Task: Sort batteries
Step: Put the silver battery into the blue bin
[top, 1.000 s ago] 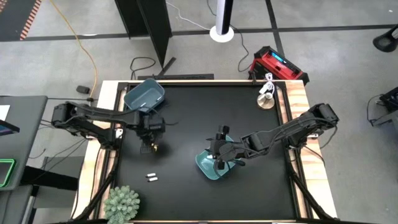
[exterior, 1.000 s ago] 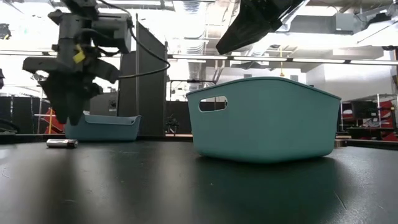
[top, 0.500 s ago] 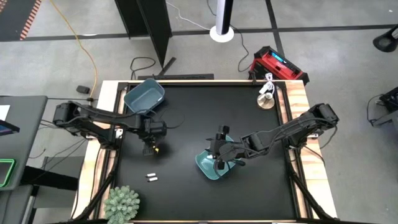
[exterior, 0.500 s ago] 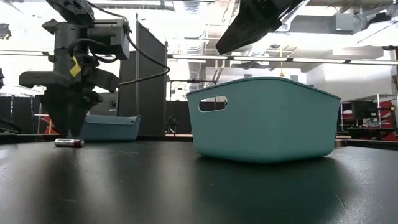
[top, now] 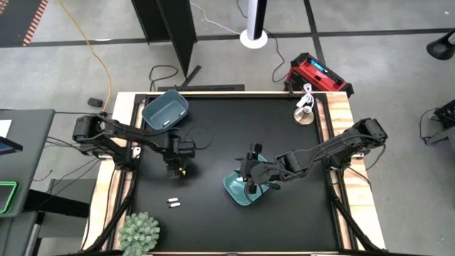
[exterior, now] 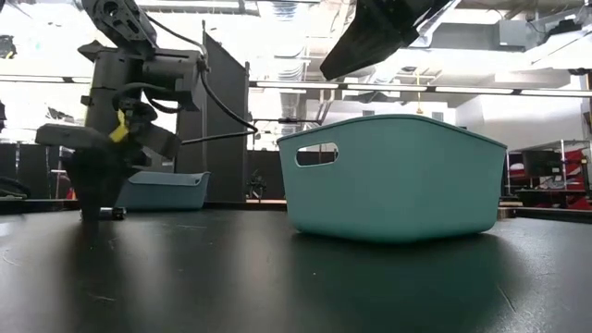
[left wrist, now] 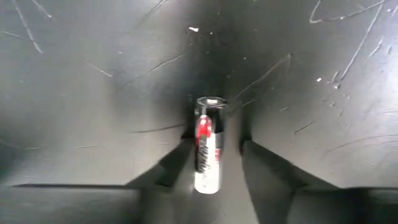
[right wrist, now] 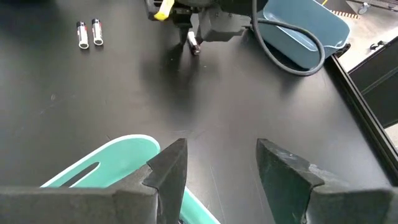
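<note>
- Between the left gripper's (left wrist: pixel 211 163) fingers (left wrist: pixel 177 165), a dark battery with a red mark (left wrist: pixel 208 144) is lying flat on the tabletop (left wrist: pixel 74 93); fingers are sitting part open, one on each side, not yet clamping it as far as the wrist view shows.
- Judging the step: grasp phase of a pick, left gripper (top: pixel 175 167) is sitting low at the tabletop, left of centre.
- Next move is calling for closing squarely on the battery's sides, then lifting and carrying to a bin; a slim round cell is likely rolling or slipping if pinched off-centre.
- Two more batteries (top: pixel 173 203) are lying side by side nearer the front edge, well apart from the gripper.
- Right gripper (right wrist: pixel 214 165) is hovering over the teal bin (top: pixel 242 188) right of centre, fingers open and holding nothing.
- Blue bin (top: pixel 165 109) is sitting at the back left corner.
- Tabletop is black, scratched, wood-framed.
- Beyond: a green plant (top: pixel 138 231) at the front left, a red case (top: pixel 318 73) and a small round dish (top: pixel 305 114) at the back right, cables on a grey floor.
</note>
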`<state>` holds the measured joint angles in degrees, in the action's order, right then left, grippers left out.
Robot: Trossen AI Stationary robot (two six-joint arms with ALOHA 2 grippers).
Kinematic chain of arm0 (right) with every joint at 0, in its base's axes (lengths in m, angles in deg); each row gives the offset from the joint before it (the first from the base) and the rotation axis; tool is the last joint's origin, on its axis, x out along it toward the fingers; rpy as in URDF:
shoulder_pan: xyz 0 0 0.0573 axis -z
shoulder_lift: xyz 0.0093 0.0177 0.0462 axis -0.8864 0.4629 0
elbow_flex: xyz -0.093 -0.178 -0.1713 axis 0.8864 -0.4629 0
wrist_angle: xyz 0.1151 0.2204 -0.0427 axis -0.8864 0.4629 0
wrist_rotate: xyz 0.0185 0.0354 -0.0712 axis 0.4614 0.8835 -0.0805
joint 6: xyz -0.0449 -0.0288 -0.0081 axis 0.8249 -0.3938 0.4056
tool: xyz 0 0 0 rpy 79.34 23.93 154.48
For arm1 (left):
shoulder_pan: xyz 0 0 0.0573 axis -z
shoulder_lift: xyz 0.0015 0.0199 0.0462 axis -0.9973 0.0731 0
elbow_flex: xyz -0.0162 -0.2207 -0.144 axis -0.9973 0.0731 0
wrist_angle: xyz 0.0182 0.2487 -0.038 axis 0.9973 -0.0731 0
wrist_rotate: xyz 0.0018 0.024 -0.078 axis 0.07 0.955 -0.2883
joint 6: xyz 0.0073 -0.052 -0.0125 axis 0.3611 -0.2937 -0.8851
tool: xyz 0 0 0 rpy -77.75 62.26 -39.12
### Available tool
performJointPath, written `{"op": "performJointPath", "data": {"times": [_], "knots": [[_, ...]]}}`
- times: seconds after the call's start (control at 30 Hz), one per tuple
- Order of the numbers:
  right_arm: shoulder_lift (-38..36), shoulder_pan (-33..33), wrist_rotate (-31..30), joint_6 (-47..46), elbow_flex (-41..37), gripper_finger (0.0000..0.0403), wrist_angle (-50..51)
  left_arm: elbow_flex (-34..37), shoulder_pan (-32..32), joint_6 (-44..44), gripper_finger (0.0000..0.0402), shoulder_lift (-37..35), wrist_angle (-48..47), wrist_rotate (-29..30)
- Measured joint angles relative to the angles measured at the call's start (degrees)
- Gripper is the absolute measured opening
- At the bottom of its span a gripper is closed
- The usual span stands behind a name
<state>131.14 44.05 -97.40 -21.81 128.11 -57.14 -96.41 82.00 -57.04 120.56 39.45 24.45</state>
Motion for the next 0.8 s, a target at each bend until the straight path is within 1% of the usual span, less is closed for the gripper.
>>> {"op": "performJointPath", "data": {"times": [0.13, 0.17, 0.33, 0.5, 0.63, 0.73, 0.8], "knots": [[0.01, 0.0, 0.0, 0.07, -0.02, 0.0207, -0.02, 0.11, 0.0, -1.09, 0.0049, -0.07, 0.43, 0.1], [0.0, 0.0, 0.0, 0.07, -0.02, 0.0207, -0.02, 0.09, 0.0, -1.37, 0.0036, -0.08, 0.43, 0.16], [0.0, 0.0, 0.0, 0.07, -0.02, 0.0207, -0.02, -0.15, -0.04, -2.82, 0.0036, -0.02, 0.41, 0.23], [0.0, 0.0, 0.0, 0.07, 0.0, 0.0207, -0.07, -3.46, -0.04, -4.54, 0.0036, -1.01, -1.33, 1.27], [0.0, 0.0, 0.0, 0.07, -0.02, 0.0207, -0.15, -6.49, -1.32, -5.11, 0.0036, -4.14, 1.03, 4.16], [0.01, 0.0, 0.0, 0.07, -0.01, 0.0207, -0.44, -7.63, -3.39, -6.58, 0.0036, -5.86, -1.12, 6.42], [0.0, 0.02, 0.0, 0.07, -0.02, 0.0207, -0.45, -8.9, -4.98, -7.52, 0.0036, -7.33, -0.25, 8.86]]}}
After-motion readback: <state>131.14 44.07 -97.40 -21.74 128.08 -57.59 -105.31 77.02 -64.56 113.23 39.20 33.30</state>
